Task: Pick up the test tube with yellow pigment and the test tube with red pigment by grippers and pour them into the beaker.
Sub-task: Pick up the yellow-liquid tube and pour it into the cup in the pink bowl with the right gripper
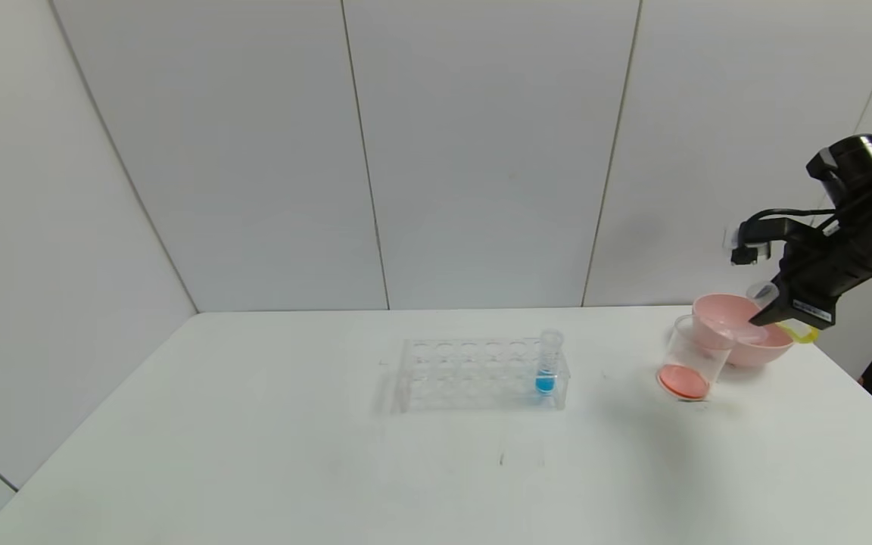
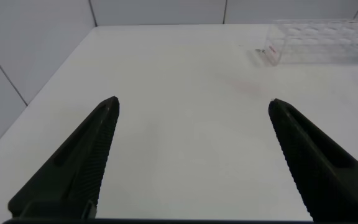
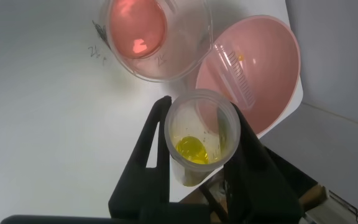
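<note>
We see a white tabletop [image 1: 254, 454] under pale grey wall panels [image 1: 481, 151] with thin dark seams. The rack [image 1: 474, 375] is clear, and its one tube [image 1: 547, 363] holds bright blue liquid. The clear beaker [image 1: 689, 363] has an orange-red layer at its base. The bowl [image 1: 746, 341] is pink, with an emptied clear tube [image 3: 238, 68] inside. Both pincers are black: the right pincer [image 3: 197, 155] around a clear tube [image 3: 201, 137] with yellow liquid, the left pincer [image 2: 191, 155] with ribbed inner faces.
</note>
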Controlling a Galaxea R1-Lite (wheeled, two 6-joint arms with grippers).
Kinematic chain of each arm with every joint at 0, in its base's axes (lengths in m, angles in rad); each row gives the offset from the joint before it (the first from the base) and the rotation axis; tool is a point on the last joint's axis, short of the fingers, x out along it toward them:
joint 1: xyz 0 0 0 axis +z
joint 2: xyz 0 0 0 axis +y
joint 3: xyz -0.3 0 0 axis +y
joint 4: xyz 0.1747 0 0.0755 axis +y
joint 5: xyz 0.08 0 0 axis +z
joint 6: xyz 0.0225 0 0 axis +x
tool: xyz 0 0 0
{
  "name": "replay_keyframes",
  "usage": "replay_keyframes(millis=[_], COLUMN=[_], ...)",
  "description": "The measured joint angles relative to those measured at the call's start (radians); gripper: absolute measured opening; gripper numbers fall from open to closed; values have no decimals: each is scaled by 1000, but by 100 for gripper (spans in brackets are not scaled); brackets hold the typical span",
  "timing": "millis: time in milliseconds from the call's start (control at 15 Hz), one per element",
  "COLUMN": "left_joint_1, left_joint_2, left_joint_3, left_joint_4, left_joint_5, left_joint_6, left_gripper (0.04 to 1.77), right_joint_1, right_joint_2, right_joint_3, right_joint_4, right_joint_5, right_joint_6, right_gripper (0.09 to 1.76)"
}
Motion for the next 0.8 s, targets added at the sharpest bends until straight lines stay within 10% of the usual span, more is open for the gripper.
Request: replay_keyframes(millis=[800], left_joint_1=[0], left_joint_2=[0], left_joint_3=[0], left_joint_4=[0], left_joint_5=[0], left_joint_6=[0], left_gripper=[172], right_joint_1=[46], right_joint_2=[21], right_joint_3=[-2], right_joint_4=[-45], right_joint_5=[-147], right_joint_6=[-53], right_gripper=[55])
